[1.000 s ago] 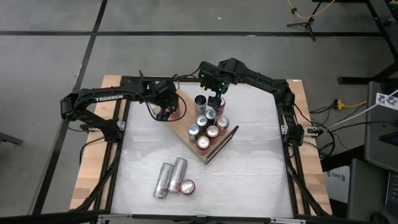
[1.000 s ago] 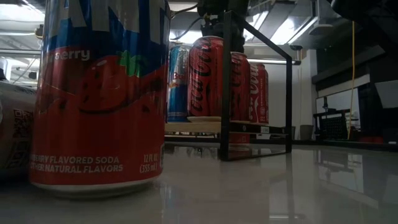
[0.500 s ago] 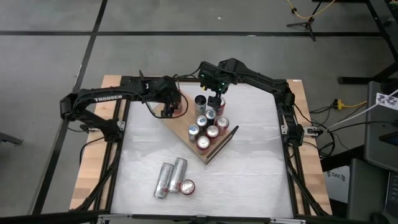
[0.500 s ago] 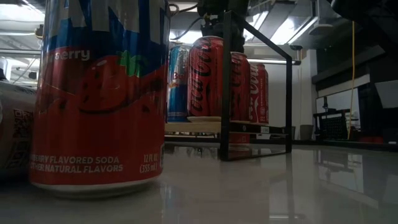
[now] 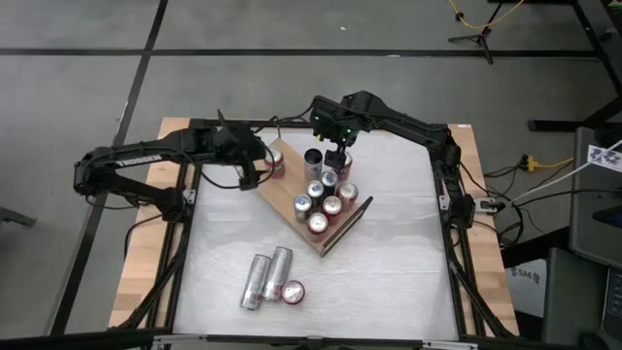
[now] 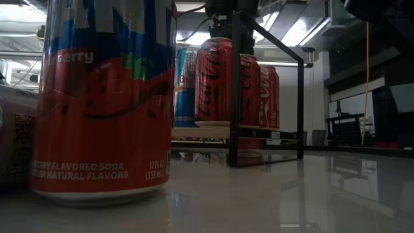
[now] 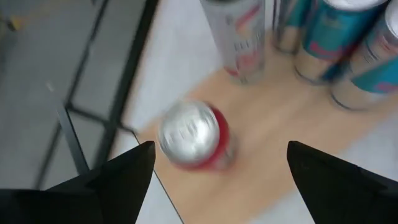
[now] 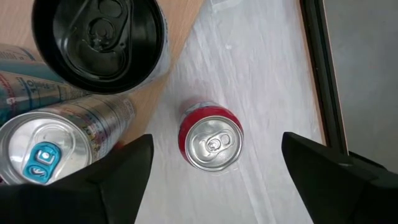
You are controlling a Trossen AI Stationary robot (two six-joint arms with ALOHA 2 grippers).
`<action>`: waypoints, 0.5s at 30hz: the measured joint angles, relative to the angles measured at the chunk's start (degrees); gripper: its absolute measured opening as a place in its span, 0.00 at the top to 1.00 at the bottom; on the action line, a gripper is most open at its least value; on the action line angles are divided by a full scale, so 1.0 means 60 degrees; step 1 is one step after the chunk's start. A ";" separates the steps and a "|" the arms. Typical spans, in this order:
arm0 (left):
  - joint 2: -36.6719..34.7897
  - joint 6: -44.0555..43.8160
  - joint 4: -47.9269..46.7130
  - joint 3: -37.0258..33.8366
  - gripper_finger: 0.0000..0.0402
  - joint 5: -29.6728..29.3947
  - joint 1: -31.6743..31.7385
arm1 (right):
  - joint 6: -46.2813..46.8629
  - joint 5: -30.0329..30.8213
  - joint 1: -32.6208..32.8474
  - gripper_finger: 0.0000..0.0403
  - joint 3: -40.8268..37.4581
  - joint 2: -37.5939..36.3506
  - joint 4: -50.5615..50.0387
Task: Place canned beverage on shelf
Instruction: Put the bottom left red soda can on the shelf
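Note:
The shelf [image 5: 289,201] is a wooden board lying at a slant on the white table, with several cans standing on it. A red can [image 5: 275,160] [image 7: 194,137] stands upright on the shelf's far left corner. My left gripper [image 5: 247,167] [image 7: 217,186] hovers open just left of it, touching nothing. My right gripper [image 5: 337,151] [image 8: 214,180] hangs open above another red can [image 8: 211,142], which stands on the table beside the shelf's far edge.
A silver can with a black top [image 8: 99,43] stands on the shelf near my right gripper. The shelf's black wire rail [image 5: 350,222] rises at its right end. Two silver cans [image 5: 265,276] lie near the table's front edge, with a red soda can [image 5: 293,291] [image 6: 103,97] upright beside them.
My left gripper has drawn back from the red can on the shelf's corner, going up while rolling its wrist. The can stays standing on the shelf.

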 joint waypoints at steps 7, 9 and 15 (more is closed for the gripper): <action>0.0158 -0.2450 -0.2093 -0.0028 0.12 0.0562 -0.0578 | -0.0376 0.1408 0.0000 0.14 0.0000 -0.0097 -0.0020; 0.0266 -0.2846 -0.1912 -0.0241 0.12 0.0534 -0.0789 | -0.0585 0.2041 0.0000 0.14 0.0000 -0.0152 0.0003; 0.0376 -0.3618 -0.0371 -0.1383 0.22 0.0401 -0.0954 | -0.0817 0.2422 -0.0081 0.14 0.0000 -0.0187 0.0004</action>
